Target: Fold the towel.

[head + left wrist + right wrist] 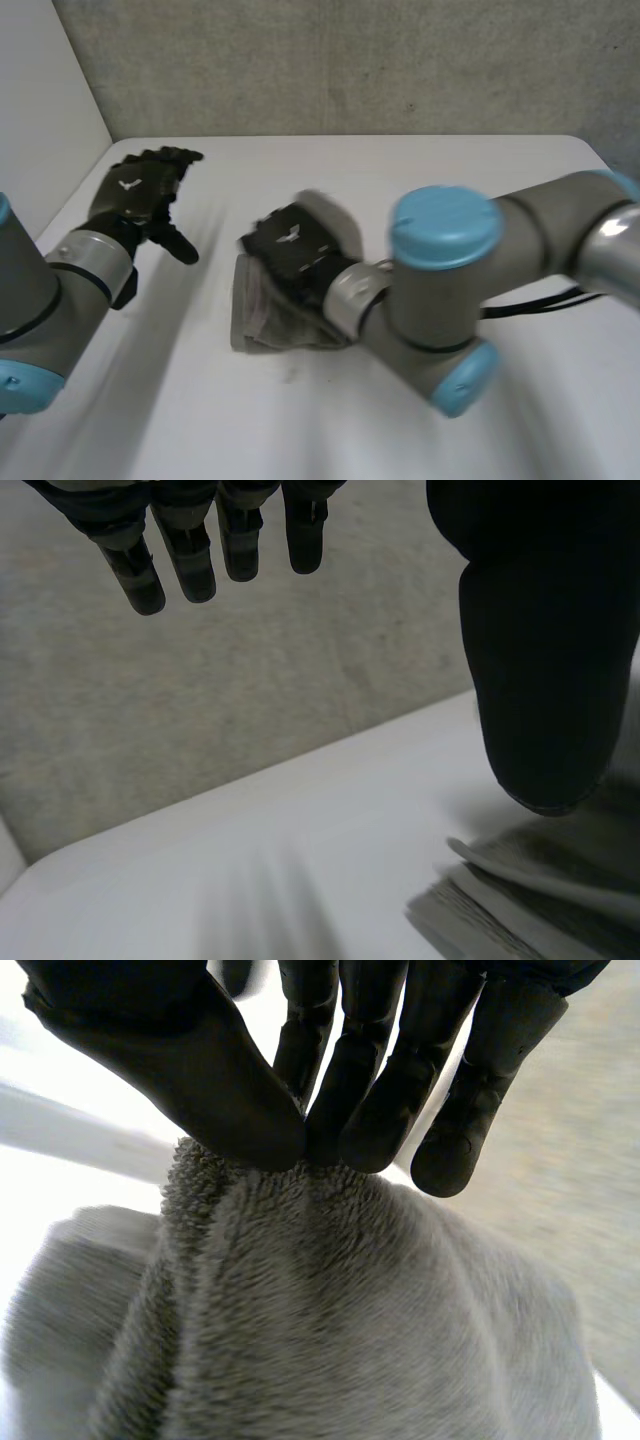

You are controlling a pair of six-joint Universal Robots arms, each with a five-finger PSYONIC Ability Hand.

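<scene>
The grey towel [268, 318] lies folded in a small bundle at the middle of the white table [420, 170]. My right hand [293, 246] is on top of it. In the right wrist view the thumb [190, 1070] and fingers pinch a raised fold of the towel [350, 1310] at their tips. My left hand [137, 190] hovers to the left of the towel, apart from it, with its fingers [190, 560] straight and its thumb [550, 680] spread wide. The towel's layered edge [540, 900] lies below that thumb.
A grey wall [350, 60] runs behind the table's far edge, and a white wall [40, 100] stands at the left. Bare table surface lies in front of the towel and to its left, under the left hand.
</scene>
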